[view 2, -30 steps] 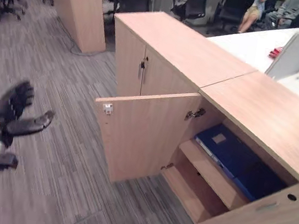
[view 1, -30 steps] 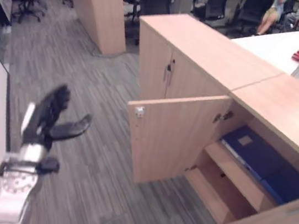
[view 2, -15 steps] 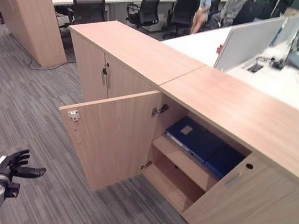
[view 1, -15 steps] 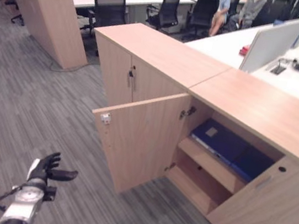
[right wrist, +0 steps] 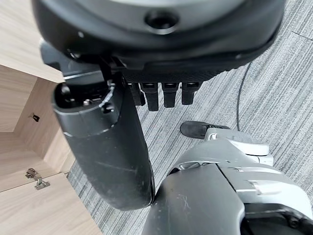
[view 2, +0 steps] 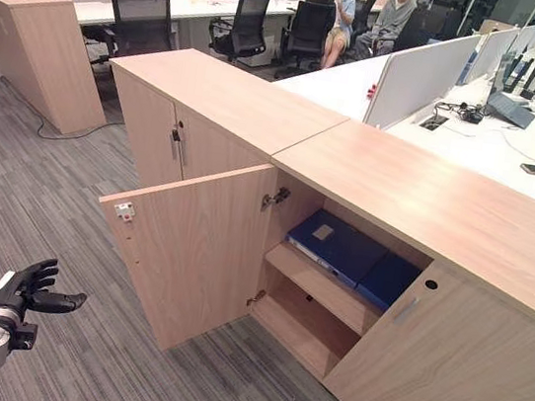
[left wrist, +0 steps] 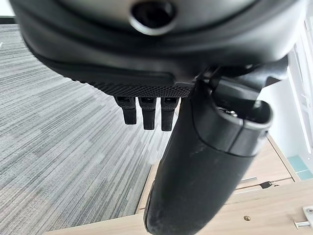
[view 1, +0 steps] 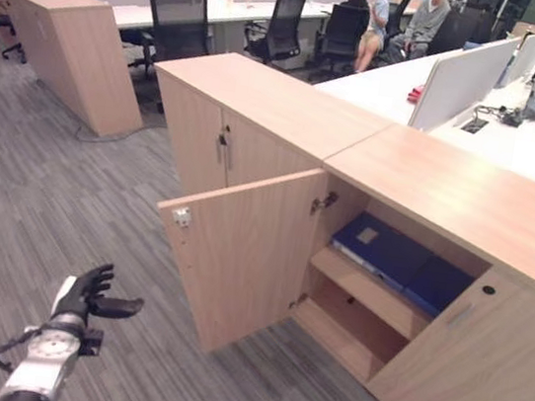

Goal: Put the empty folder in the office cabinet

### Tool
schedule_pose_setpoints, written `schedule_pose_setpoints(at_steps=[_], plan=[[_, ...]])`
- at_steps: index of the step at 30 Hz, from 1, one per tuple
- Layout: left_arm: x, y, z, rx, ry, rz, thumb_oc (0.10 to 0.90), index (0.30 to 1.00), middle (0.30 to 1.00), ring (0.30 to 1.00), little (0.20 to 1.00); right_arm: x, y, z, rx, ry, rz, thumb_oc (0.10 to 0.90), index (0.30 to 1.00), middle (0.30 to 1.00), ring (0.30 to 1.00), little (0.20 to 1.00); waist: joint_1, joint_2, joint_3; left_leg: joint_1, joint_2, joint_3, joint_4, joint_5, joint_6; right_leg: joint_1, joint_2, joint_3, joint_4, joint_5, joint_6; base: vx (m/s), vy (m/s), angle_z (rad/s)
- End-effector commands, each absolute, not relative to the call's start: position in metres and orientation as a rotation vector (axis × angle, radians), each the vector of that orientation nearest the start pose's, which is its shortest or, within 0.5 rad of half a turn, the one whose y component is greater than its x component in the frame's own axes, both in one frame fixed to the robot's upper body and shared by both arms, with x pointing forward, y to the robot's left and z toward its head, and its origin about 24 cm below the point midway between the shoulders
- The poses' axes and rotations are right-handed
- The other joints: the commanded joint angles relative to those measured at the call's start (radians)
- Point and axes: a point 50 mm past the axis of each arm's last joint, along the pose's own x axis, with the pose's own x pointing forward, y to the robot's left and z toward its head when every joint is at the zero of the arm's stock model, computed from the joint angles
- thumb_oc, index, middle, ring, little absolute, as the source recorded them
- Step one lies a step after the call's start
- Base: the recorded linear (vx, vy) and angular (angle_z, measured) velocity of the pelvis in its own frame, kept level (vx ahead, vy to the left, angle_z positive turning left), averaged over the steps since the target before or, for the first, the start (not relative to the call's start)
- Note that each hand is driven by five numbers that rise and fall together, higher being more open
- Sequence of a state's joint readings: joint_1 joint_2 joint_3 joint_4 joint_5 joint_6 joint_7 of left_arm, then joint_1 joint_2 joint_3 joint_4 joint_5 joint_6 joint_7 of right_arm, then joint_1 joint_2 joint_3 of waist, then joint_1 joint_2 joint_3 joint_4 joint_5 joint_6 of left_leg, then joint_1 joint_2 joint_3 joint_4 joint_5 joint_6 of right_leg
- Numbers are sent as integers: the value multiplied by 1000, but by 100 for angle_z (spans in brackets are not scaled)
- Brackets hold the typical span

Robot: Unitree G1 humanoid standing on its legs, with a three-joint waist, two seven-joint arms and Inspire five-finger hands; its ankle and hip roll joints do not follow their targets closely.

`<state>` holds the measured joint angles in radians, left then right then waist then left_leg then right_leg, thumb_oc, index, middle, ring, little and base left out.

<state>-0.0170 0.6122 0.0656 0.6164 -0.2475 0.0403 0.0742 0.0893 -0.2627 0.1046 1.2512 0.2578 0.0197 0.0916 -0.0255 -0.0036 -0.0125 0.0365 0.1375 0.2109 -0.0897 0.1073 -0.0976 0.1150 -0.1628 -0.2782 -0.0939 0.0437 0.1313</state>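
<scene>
**Blue folder shelved; both hands empty**

Left hand: seen at 7 o'clock over the grey carpet, fingers relaxed and spread wide, nothing held. Right hand: fingers extended straight, nothing held. Cabinet door: swung open toward 8 o'clock. Office cabinet: placed at 3 o'clock. Blue folder: laid flat on the upper shelf inside. Seated persons: noted at 12 o'clock.

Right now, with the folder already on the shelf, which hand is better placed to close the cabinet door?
Probably left: the left hand, empty, is on the open door's side. The folder lies inside.
</scene>
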Motion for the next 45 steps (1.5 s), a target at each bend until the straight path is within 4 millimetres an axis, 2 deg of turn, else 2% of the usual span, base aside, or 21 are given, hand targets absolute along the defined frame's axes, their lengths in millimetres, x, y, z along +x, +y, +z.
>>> schedule_pose_setpoints(at_steps=[1,6,7,10,14,18,20,24,33,37,38,39,42,43,45], plan=[[245,372,45,451,295,455,800,900,900,900,900,34,-243,-168,-32,1386,-140,800,900,900,900,900,5,8,-15,29,-9,-39,2,-107,0,-42,-8,-53,7,-52,31,0,0,0],[258,369,48,469,299,431,800,900,900,900,900,38,-242,-167,-36,1371,-133,800,900,900,900,900,-5,3,-17,30,-8,-35,2,-109,0,-41,-7,-50,7,-51,33,0,0,0],[266,368,51,470,299,429,800,900,900,900,900,40,-243,-167,-40,1365,-135,800,900,900,900,900,-10,2,-18,29,-9,-34,2,-110,0,-42,-7,-49,7,-49,35,0,0,0],[273,373,54,479,322,449,800,900,900,900,900,42,-245,-166,-44,1358,-136,800,900,900,900,900,-20,1,-20,30,-10,-30,2,-114,2,-45,-7,-43,7,-46,37,0,0,0],[291,386,72,506,348,496,800,900,900,900,900,45,-254,-163,-50,1343,-157,800,900,900,900,900,-42,-5,-22,33,-12,-13,2,-121,5,-58,-7,-27,7,-37,47,15,17,-3],[299,391,85,518,343,512,800,900,900,900,900,45,-258,-162,-44,1336,-177,800,900,900,900,900,-52,-10,-20,42,-13,0,2,-131,8,-62,-8,-11,7,-30,54,21,30,-13],[309,392,101,536,324,516,800,900,900,900,900,44,-262,-161,-38,1337,-196,800,900,900,900,900,-62,-12,-21,46,-16,15,2,-137,12,-72,-9,6,7,-23,60,27,53,-12],[322,387,116,546,294,508,800,900,900,900,900,39,-265,-161,-36,1354,-210,800,900,900,900,900,-75,-17,-24,50,-25,30,2,-145,20,-84,-16,27,7,-15,68,18,35,-19],[333,384,134,520,262,518,800,900,900,900,900,38,-265,-161,-18,1353,-215,800,900,900,900,900,-97,-13,-29,62,-42,55,2,-160,32,-97,-26,58,7,-3,82,20,49,-13],[343,373,141,490,212,482,800,900,900,900,900,39,-264,-161,-11,1345,-218,800,900,900,900,900,-103,-13,-27,69,-49,63,2,-168,37,-100,-29,71,7,2,88,2,39,-13],[349,363,143,489,181,442,800,900,900,900,900,37,-264,-161,-5,1350,-223,800,900,900,900,900,-102,-14,-31,67,-53,65,2,-167,40,-103,-33,72,7,4,88,0,0,0],[349,363,143,489,181,442,800,900,900,900,900,37,-264,-162,-5,1350,-223,800,900,900,900,900,-102,-14,-31,67,-53,65,2,-167,40,-104,-33,72,7,4,88,0,0,0],[360,340,147,479,117,357,800,900,900,900,900,33,-264,-162,5,1360,-231,800,900,900,900,900,-102,-15,-34,66,-58,60,2,-170,43,-101,-38,67,7,5,89,-5,11,3],[360,340,147,479,117,357,800,900,900,900,900,33,-264,-162,5,1360,-231,800,900,900,900,900,-102,-15,-34,66,-58,59,2,-170,43,-101,-39,67,7,5,89,-5,8,4],[365,327,147,477,89,312,800,900,900,900,900,32,-263,-162,10,1364,-234,800,900,900,900,900,-102,-15,-34,65,-60,57,2,-170,44,-100,-40,62,7,5,90,0,0,0]])
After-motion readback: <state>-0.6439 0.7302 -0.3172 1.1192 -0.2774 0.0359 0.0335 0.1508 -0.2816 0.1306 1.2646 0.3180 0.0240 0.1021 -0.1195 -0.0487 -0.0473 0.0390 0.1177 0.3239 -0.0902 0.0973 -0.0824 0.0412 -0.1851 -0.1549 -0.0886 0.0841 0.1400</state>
